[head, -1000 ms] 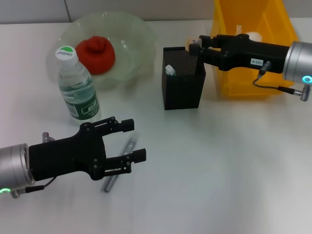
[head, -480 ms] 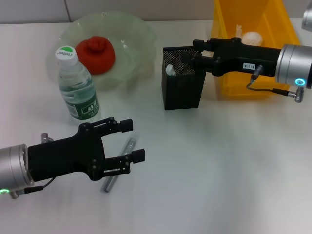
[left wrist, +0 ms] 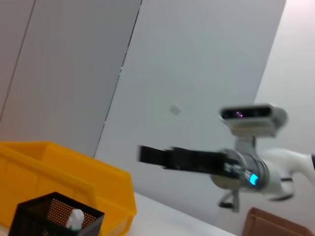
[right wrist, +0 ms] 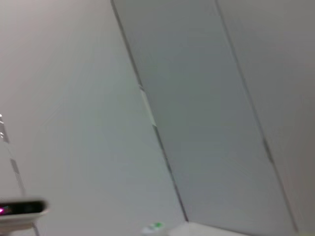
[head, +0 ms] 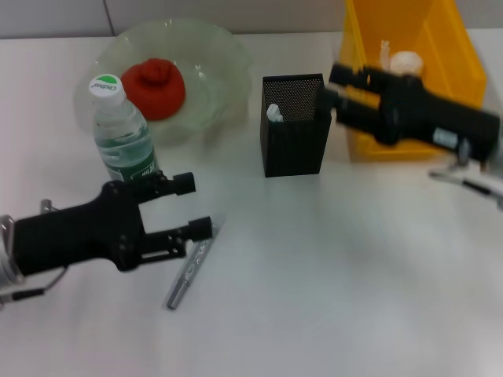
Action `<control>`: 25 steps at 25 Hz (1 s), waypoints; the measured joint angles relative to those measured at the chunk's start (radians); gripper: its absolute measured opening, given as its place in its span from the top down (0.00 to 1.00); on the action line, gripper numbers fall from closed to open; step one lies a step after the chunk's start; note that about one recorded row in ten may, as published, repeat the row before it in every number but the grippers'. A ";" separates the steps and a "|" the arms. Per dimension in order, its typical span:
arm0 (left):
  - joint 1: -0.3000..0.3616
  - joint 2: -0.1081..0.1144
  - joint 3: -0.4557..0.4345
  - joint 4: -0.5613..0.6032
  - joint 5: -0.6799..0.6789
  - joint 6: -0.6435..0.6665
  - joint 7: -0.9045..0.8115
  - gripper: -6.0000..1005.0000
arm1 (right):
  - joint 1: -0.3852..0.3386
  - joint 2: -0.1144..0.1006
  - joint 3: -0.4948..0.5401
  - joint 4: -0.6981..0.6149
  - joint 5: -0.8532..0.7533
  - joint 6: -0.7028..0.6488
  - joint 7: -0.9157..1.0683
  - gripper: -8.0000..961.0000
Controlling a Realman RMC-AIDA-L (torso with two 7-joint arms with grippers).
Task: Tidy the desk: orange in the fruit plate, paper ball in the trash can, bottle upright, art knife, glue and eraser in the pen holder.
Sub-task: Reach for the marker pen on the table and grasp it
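The orange lies in the pale-green fruit plate. The bottle stands upright in front of the plate. The black mesh pen holder holds a white-topped item; it also shows in the left wrist view. The paper ball lies in the yellow trash can. A grey art knife lies on the table. My left gripper is open and empty just left of the knife's far end. My right gripper is open beside the holder's right rim. The eraser is hidden.
The white table runs on to the front and right of the knife. The left wrist view shows the trash can, the right arm's gripper and a brown box corner. The right wrist view shows mostly wall.
My right gripper has drawn back to the right from over the pen holder; the beige piece between its fingers a second ago no longer shows. My left gripper has shifted left and slightly away from the knife.
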 joint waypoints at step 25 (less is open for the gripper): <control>-0.238 -0.017 0.354 0.804 0.695 -0.060 -1.157 0.22 | -0.056 -0.002 0.047 0.304 0.043 -0.043 -0.219 0.42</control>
